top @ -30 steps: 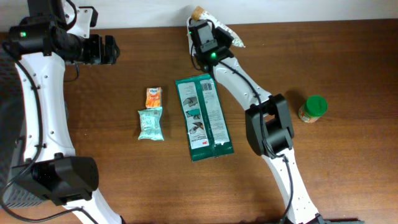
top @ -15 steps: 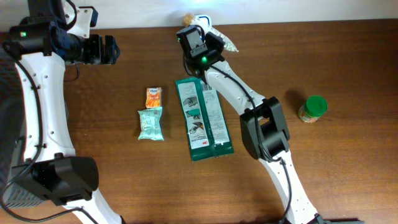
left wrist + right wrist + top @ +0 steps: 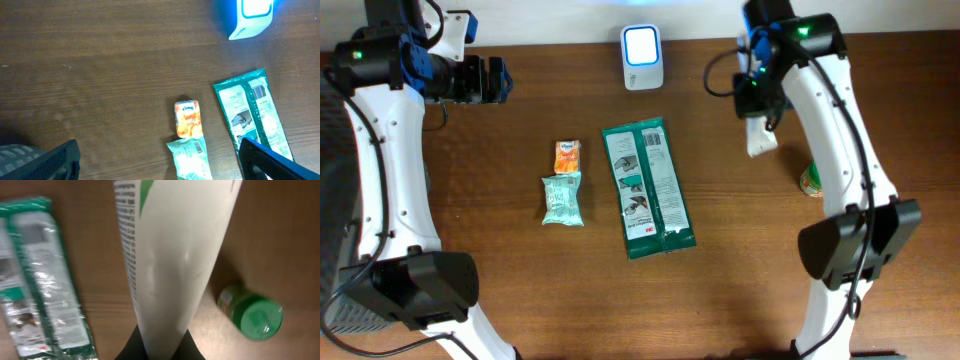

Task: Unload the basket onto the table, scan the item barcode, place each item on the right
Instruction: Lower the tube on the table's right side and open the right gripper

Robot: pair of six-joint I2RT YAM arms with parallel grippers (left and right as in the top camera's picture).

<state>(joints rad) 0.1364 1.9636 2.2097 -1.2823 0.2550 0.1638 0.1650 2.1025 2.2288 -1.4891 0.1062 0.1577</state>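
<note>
White with green print, the soft plastic pouch (image 3: 761, 138) hung from my right gripper (image 3: 758, 108) in the overhead view. The jaws were clenched on its upper end and the pouch was held clear of the brown wooden table (image 3: 880, 120). The white box scanner with the glowing face (image 3: 642, 45) stood well off to that gripper's left, toward the far edge, so the pouch was not in front of its window. A long green foil packet (image 3: 647, 188) lay to the gripper's left and nearer my base. A small orange tissue packet (image 3: 567, 157) and a mint-green wrapper (image 3: 562, 200) lay beyond it. My left gripper (image 3: 500, 80) sat far off to the left, jaws spread and holding nothing.

In the left wrist view, its fingers were dark shapes at the lower corners with the orange tissue packet and the mint-green wrapper between them. The scanner stood ahead and to the right.

In the right wrist view, the pouch ran straight out from the jaws, pinched at its narrow end. A column of small print ran down one edge, but I could make out no barcode on the face toward the camera. A green-lidded jar (image 3: 252, 317) sat below to the right.

I judged the scan already made. Next I needed to carry the pouch right, away from the lit window, and set it down. The soft film had to be gripped firmly against sagging.
</note>
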